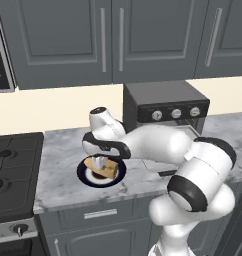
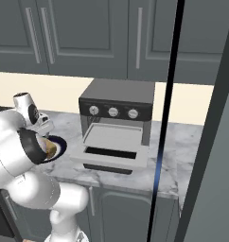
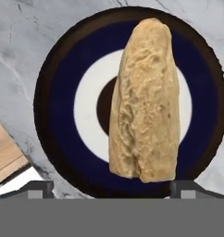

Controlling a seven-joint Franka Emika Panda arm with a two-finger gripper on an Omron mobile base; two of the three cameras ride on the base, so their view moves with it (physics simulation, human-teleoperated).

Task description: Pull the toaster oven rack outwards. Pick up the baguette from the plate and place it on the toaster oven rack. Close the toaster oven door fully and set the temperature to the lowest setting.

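The claw (image 3: 111,186) hangs spread wide over the plate (image 3: 63,115), its two dark fingertips (image 3: 40,186) standing at the bottom of the hand view on either side of the baguette (image 3: 144,102) with nothing gripped between them. The baguette lies across the plate from the bottom centre of that view up to its top, covering part of the white ring and most of the dark brown centre, its blunt end nearest the claw. The plate sits on the marbled tabletop (image 3: 26,41), and a strip of pale wood (image 3: 5,155) shows at the lower left edge. In the left base view the plate (image 1: 88,175) is at centre left of the frame on the tabletop (image 1: 58,165), the baguette (image 1: 109,168) on it, with the claw (image 1: 99,162) just above and the white arm reaching in from the lower right. The black stove (image 1: 13,170) fills the left edge. The toaster oven (image 1: 163,100) stands behind the arm, right of centre. In the right base view the toaster oven (image 2: 118,94) is at mid-frame with its toaster oven door (image 2: 111,158) folded down flat and the toaster oven rack (image 2: 114,137) drawn forward over it; the plate (image 2: 59,146) peeks out at the left behind the arm.
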